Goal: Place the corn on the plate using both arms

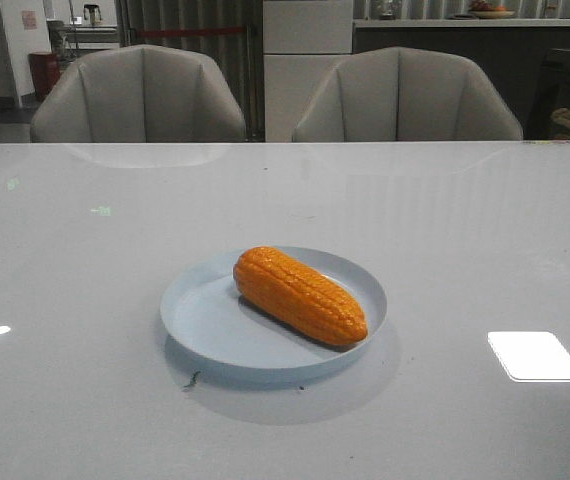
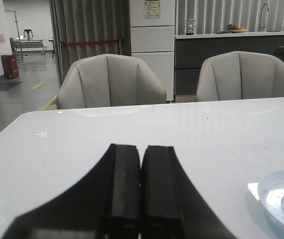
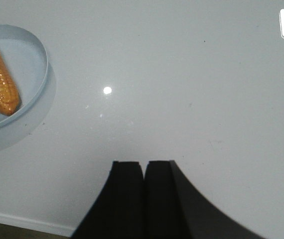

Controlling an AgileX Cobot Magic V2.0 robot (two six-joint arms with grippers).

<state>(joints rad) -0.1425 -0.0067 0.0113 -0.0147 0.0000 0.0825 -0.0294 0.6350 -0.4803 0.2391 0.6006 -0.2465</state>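
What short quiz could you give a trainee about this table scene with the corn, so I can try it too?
1. True or false: the corn lies on the bare table, beside the plate.
2. Which end of the corn points toward the camera in the front view: A) the tapered end, B) the thick end?
3. Fill in: the left claw and the right claw are both ____, holding nothing.

Key:
1. False. The corn rests inside the plate, lying diagonally.
2. A. The tapered end sits nearer, toward the right.
3. Nearly shut. Each claw's fingers almost meet, away from the plate.
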